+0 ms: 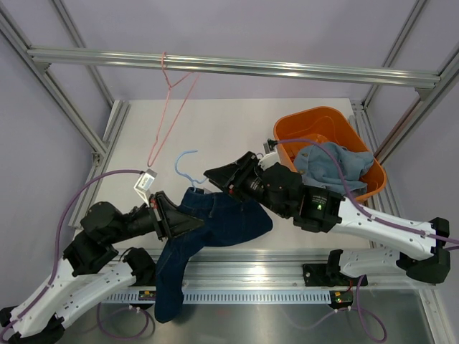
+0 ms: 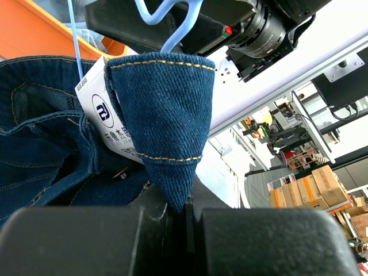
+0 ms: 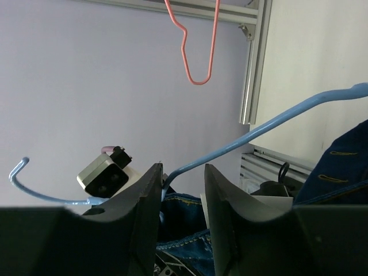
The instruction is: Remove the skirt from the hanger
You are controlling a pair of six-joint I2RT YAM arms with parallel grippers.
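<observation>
Skirt: dark indigo denim with a twill weave and mustard topstitching. It hangs crumpled at lower centre of the overhead frame, with one long end trailing past the table's near edge. Hanger: thin pale-blue wire with a curled hook, standing just above the skirt's waistband at mid-frame. Left gripper: matte black, its jaws pressed together on a cone-shaped fold of the denim. The left wrist view shows this pinch, along with a white printed tag tucked behind the fold. Right gripper: its jaws stand apart with the hanger's wire running between them, close against the finger on the left of the frame. The overhead view hides this gap. Also present: a pink wire hanger hung on the aluminium frame rail at upper left, and an orange plastic basket at right holding a soft blue cloth.
</observation>
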